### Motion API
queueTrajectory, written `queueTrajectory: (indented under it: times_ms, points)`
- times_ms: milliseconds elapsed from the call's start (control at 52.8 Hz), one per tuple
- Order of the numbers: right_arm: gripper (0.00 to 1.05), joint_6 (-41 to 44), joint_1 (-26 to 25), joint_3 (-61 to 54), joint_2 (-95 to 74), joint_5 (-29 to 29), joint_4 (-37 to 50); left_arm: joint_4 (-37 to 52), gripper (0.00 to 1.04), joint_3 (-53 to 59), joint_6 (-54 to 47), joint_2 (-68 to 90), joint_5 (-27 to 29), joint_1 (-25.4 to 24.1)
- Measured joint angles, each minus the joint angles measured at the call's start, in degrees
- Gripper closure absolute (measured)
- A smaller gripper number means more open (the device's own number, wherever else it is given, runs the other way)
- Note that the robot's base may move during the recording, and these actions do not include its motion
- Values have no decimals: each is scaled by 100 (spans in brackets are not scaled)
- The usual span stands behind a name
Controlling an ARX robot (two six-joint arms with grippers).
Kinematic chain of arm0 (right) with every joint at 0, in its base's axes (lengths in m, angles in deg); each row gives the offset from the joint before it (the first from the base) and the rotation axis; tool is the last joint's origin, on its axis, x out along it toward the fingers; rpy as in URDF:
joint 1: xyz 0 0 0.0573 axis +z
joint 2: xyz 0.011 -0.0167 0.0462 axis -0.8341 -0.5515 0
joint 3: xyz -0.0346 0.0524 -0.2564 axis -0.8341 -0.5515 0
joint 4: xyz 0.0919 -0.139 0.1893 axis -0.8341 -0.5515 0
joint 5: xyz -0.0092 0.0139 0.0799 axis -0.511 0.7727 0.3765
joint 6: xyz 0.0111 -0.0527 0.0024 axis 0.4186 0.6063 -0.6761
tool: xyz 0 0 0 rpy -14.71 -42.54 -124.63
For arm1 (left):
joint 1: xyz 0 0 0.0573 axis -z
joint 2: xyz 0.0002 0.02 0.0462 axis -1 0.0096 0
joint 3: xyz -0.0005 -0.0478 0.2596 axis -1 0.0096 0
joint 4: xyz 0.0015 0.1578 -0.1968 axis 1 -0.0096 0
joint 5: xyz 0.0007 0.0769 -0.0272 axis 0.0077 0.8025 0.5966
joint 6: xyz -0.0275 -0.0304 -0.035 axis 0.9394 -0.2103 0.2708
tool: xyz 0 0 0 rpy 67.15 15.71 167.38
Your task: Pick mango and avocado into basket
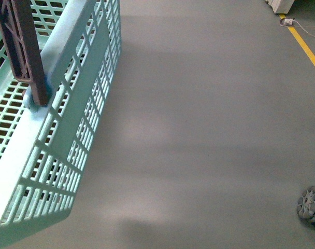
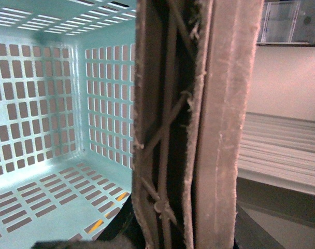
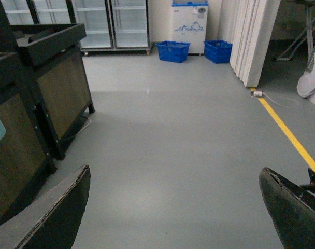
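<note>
The light teal basket (image 1: 69, 129) hangs tilted at the left of the front view, above the grey floor. Its brown handle (image 1: 25, 49) rises at the top left. In the left wrist view the brown handles (image 2: 199, 129) fill the middle, and the basket's slotted inside (image 2: 54, 129) shows empty. My left gripper is shut on the handles; its own fingers are hidden behind them. My right gripper (image 3: 175, 207) is open and empty over bare floor, with one dark finger (image 3: 54, 218) at each side. The mango and the avocado are out of view.
Dark wooden display stands (image 3: 48, 83) are to one side in the right wrist view. Blue crates (image 3: 173, 51), glass-door fridges (image 3: 113, 23) and a white folding screen (image 3: 253, 36) stand far off. A yellow floor line (image 1: 305, 46) and a robot wheel (image 1: 310, 203) show on the right.
</note>
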Motion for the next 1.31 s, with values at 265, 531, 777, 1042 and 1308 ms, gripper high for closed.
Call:
queueTrajectory:
  times_ms: [265, 531, 777, 1042, 1308]
  points:
    - [9, 0, 0, 0, 0, 0, 0, 0, 88, 0, 0, 0, -2, 0]
    - [9, -2, 0, 0, 0, 0, 0, 0, 88, 0, 0, -2, 2, 0]
    - [9, 0, 0, 0, 0, -2, 2, 0, 88, 0, 2, -2, 0, 0]
    - [9, -2, 2, 0, 0, -31, 2, 0, 88, 0, -4, 0, -72, 48]
    - [9, -2, 2, 0, 0, -15, 2, 0, 88, 2, 31, -4, 0, 31]
